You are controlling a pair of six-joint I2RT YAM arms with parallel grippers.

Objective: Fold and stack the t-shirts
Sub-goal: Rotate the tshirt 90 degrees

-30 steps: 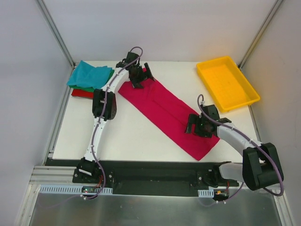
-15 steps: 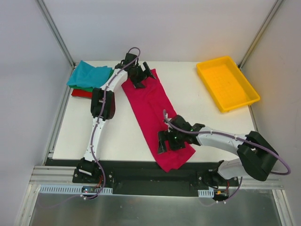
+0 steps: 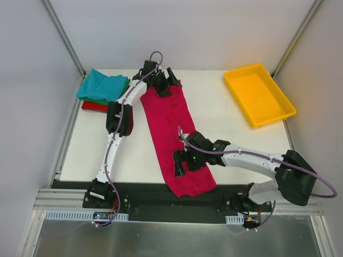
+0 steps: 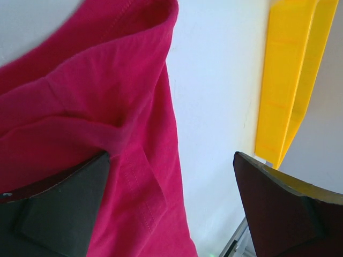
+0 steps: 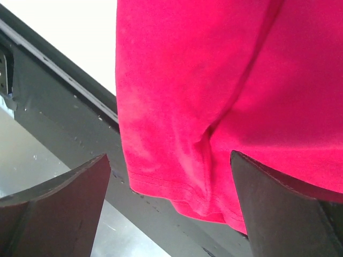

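left claw and right claw, both released, jaws spread wide with nothing between them. read from the counter's left edge to its right edge. far-left corner: stack of folded t-shirts, teal shirt on top, green shirt showing as a thin edge beneath it, red shirt at the bottom. just beside the stack, near the far edge: the left claw, poised over the far end of the magenta-pink t-shirt. left wrist view: one finger over the cloth, the other finger over bare white counter. centre: the magenta-pink shirt lies folded into a long narrow strip running from the far edge to the near edge, creased along its length. its near hem hangs past the counter's near edge onto the black rail. near edge, centre: the right claw, spread above the strip's near end; whether its fingers touch the cloth cannot be told. far-right corner: yellow tray, set at an angle, well apart from the shirt, also seen at the right of the left wrist view.
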